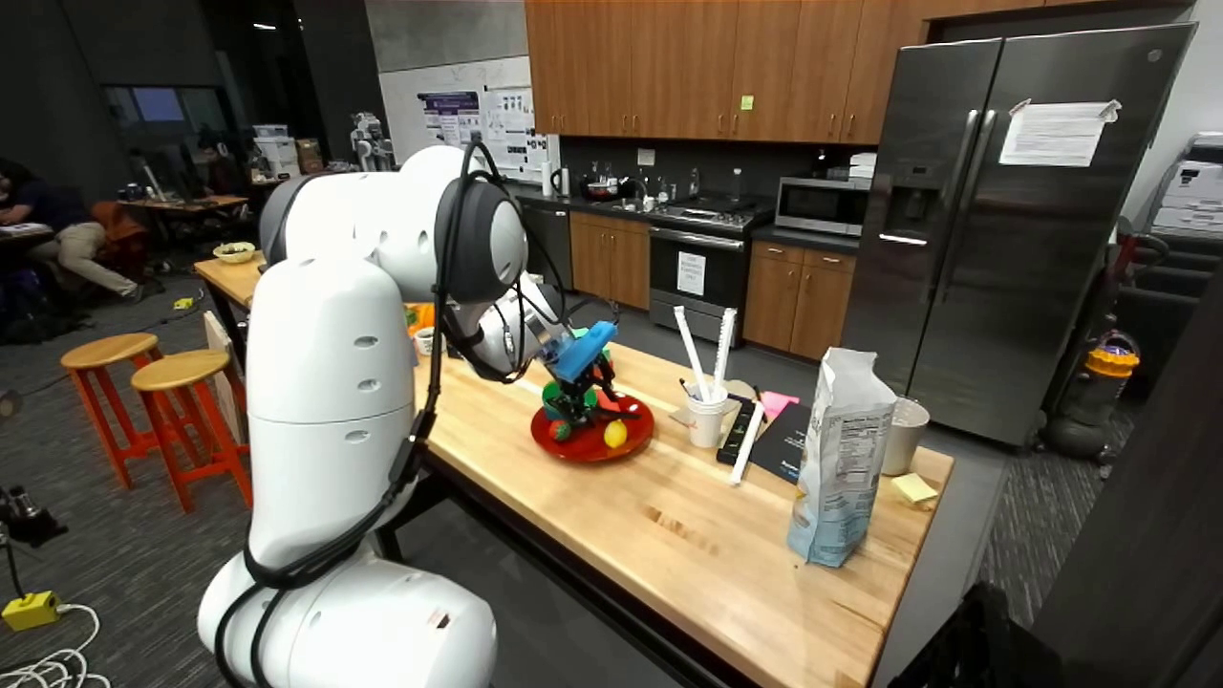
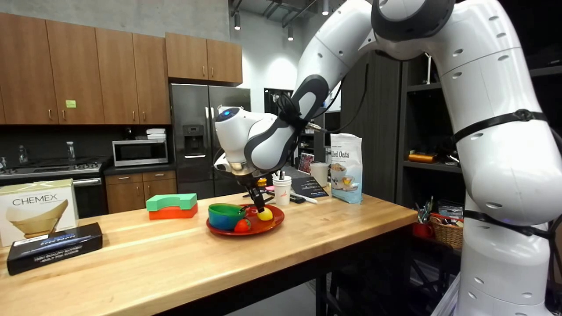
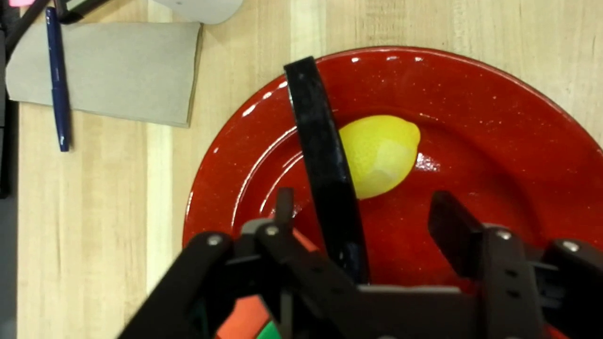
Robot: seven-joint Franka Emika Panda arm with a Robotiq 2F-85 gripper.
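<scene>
In the wrist view my gripper (image 3: 365, 212) stands open above a red plate (image 3: 476, 94). A long black handle (image 3: 325, 160) runs between the fingers, closer to the left one, with a gap on each side. Its lower end is hidden behind the gripper. A yellow lemon (image 3: 384, 155) lies on the plate just beyond the handle. Orange and green pieces show at the bottom left, partly covered. In an exterior view the plate also bears a green bowl in a blue one (image 2: 223, 219) and a red strawberry-like fruit (image 2: 242, 225); the fingers reach down beside the lemon.
A paper cup (image 1: 706, 420) with white sticks and an oats bag (image 1: 841, 468) stand on the wooden table. Brown napkins (image 3: 132, 70) with a blue pen (image 3: 57, 80) lie beside the plate. Stacked green and red blocks (image 2: 172, 204), a Chemex box (image 2: 39, 206) and a black box (image 2: 55, 248) are farther along.
</scene>
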